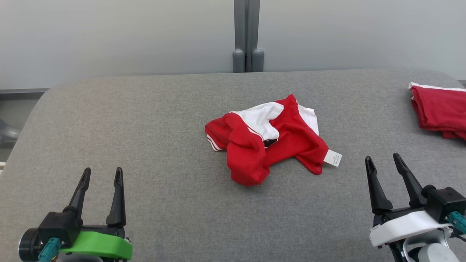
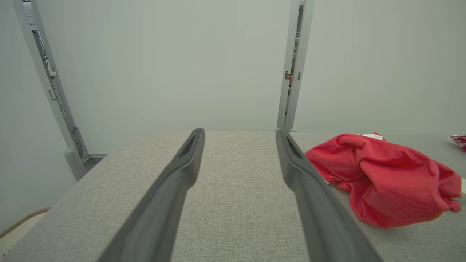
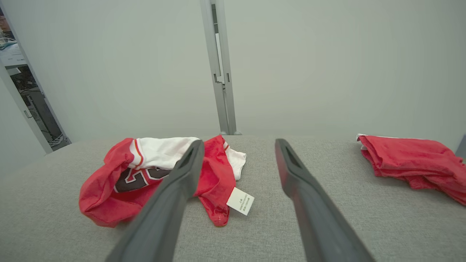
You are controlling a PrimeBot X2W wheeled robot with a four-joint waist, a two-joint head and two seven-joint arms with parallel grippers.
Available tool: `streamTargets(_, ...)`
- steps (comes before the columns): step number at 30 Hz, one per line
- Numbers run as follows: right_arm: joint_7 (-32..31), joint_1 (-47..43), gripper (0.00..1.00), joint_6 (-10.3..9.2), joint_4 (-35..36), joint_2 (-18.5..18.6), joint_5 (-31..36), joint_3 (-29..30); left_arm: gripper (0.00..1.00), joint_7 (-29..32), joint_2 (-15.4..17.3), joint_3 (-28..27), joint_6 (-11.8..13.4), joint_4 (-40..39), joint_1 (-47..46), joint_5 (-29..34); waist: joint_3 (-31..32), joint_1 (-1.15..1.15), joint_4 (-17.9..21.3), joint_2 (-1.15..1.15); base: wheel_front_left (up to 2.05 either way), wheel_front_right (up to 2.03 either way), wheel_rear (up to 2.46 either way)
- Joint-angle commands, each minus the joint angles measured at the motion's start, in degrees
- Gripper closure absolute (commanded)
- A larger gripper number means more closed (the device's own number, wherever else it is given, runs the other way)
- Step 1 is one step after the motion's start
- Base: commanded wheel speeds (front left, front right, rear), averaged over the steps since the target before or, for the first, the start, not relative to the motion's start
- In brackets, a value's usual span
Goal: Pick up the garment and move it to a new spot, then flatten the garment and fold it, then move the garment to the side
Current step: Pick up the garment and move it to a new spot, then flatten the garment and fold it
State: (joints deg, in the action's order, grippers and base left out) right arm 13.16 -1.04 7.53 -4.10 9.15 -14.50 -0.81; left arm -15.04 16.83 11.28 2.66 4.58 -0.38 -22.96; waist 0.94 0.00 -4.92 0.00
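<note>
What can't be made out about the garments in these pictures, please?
- Garment: head view, crumpled; its own folds hide its shape and underside.
- Print: right wrist view, partly covered by folds and a finger of the right gripper.
- Tag: right wrist view, lettering too small to read.
- Second garment: head view, cut off by the right edge.

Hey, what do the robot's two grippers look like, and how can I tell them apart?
Both have two long, dark, tapering fingers on a black base with a teal connector. The left gripper carries a bright green cover; the right gripper carries a white cover.
</note>
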Motion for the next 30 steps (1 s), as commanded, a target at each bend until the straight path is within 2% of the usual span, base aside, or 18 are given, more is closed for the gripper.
streamTargets(1,-0.3,-0.8,0.00,-0.09,0.4,-0.1,-0.3,0.1,0.00,-0.2,-0.3,-0.1,-0.6,0.3,1.0,0.8,0.2,0.00,-0.1,0.00,0.00,0.00,0.00)
streamTargets(14,-0.6,-2.7,0.00,-0.09,1.0,-1.0,0.0,2.0,0.00,-0.2,-1.4,-3.0,-4.5,1.0,2.7,1.2,2.0,0.00,-0.7,0.00,0.00,0.00,0.00)
streamTargets(30,-0.9,-3.3,0.00,-0.09,1.3,-1.2,0.1,2.7,0.00,-0.2,-2.9,-5.1,-6.1,2.6,3.2,3.2,1.9,0.00,-0.9,0.00,0.00,0.00,0.00)
